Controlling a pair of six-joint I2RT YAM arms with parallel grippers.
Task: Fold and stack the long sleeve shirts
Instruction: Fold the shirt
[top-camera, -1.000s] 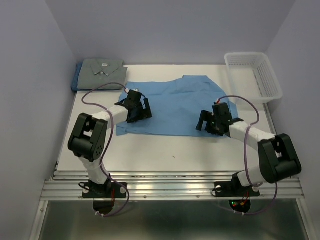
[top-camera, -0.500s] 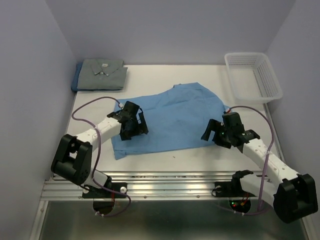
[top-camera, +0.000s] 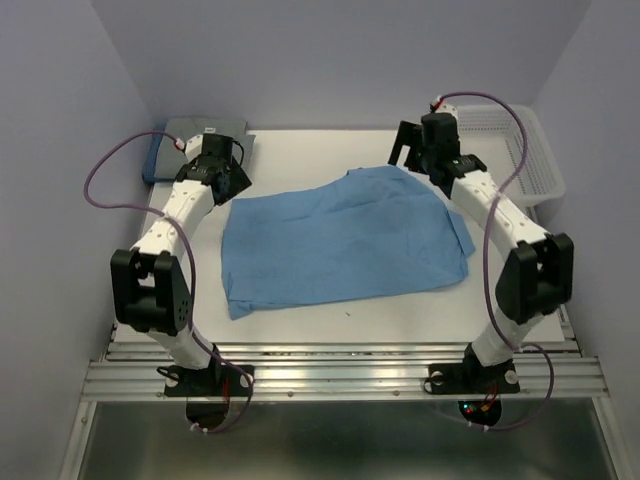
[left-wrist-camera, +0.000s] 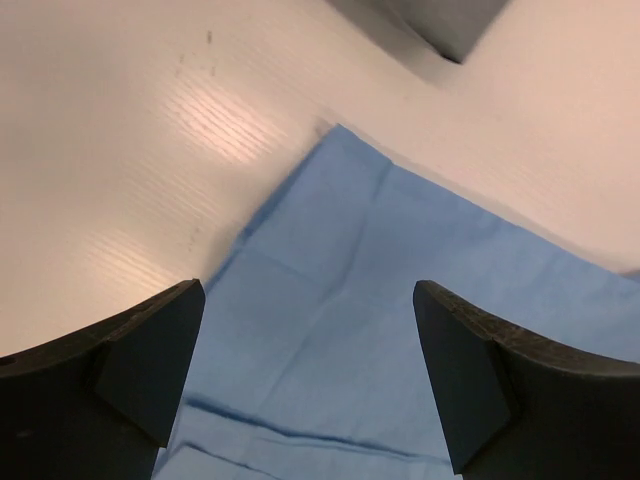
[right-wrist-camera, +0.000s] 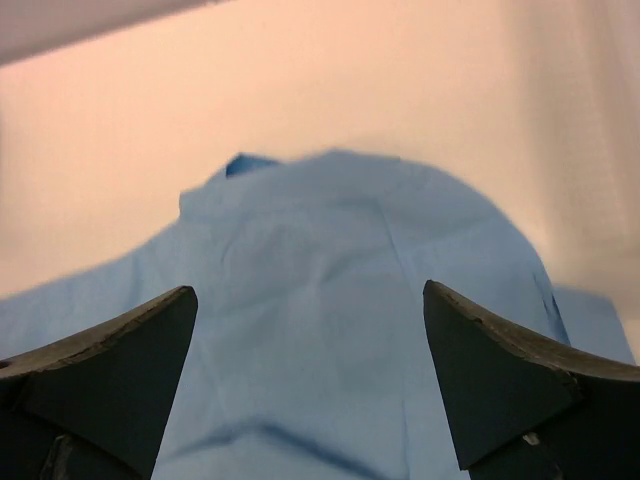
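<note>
Three shirts, one basket, two arms on the worktop (top-camera: 330, 310). The left arm (top-camera: 170, 215) reaches far out, left gripper (top-camera: 222, 172) jaws spread wide and empty; a folded grey shirt (top-camera: 190, 127) on a darker blue shirt (top-camera: 152, 168) sits just beyond them, and the light blue shirt (top-camera: 340, 240) lies flat, its far-left corner below and between them. The right arm (top-camera: 500, 215) is likewise stretched, right gripper (top-camera: 415, 155) jaws wide apart and holding nothing over the same shirt's rounded far edge, the white basket (top-camera: 540, 160) just to their right.
</note>
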